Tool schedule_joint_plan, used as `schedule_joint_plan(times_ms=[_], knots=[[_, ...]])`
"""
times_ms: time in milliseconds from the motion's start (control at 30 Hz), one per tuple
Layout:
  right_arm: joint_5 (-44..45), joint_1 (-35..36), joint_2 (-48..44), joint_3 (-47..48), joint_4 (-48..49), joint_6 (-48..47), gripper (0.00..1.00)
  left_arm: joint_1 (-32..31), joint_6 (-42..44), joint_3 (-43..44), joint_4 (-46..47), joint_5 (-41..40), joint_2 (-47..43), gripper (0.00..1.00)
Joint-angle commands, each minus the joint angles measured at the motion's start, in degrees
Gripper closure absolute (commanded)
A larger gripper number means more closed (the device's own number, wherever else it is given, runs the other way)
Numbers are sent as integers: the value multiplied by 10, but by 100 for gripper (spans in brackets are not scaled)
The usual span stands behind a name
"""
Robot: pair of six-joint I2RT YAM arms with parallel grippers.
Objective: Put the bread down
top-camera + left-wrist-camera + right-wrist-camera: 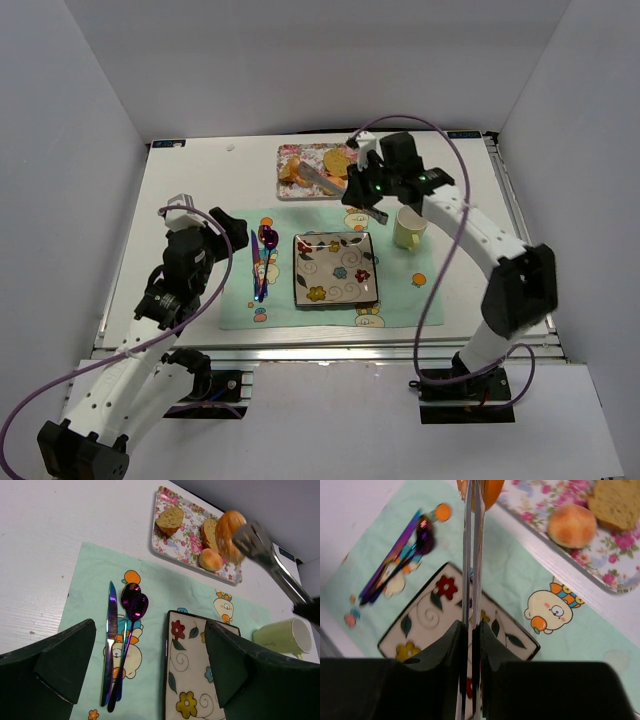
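Observation:
The bread (227,530), a golden-orange oval roll, is pinched in the tips of metal tongs (272,565) above the left end of the floral tray (182,545). In the right wrist view the bread (490,490) shows at the top edge, at the end of the tongs (472,555). My right gripper (471,627) is shut on the tongs' handles and hovers over the far edge of the flowered square plate (420,625). In the top view it (366,196) is between tray and plate. My left gripper (150,645) is open and empty, well above the placemat left of the plate (192,680).
A rounder orange roll (571,525) and bread slices (170,520) lie on the tray. A knife (111,635) and purple spoon (131,625) lie on the green placemat (240,300) left of the plate. A pale green mug (408,228) stands right of the plate.

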Motion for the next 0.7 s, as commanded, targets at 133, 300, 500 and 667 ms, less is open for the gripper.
schedule_joint_plan(times_ms=[133,300,500,667], knots=[[-150,5,-173,-212,-134,-292,100,2,0,0,30,5,-12,2],[-74,4,-306,-349,-134,-341,100,2,-5,-18,32,11,-26,2],[-27,5,-357,-386,-127,-352,98,2,-6,-26,32,19,-32,2],[-34,5,-362,-391,-135,-373,67,2,-8,-27,30,18,-39,2]])
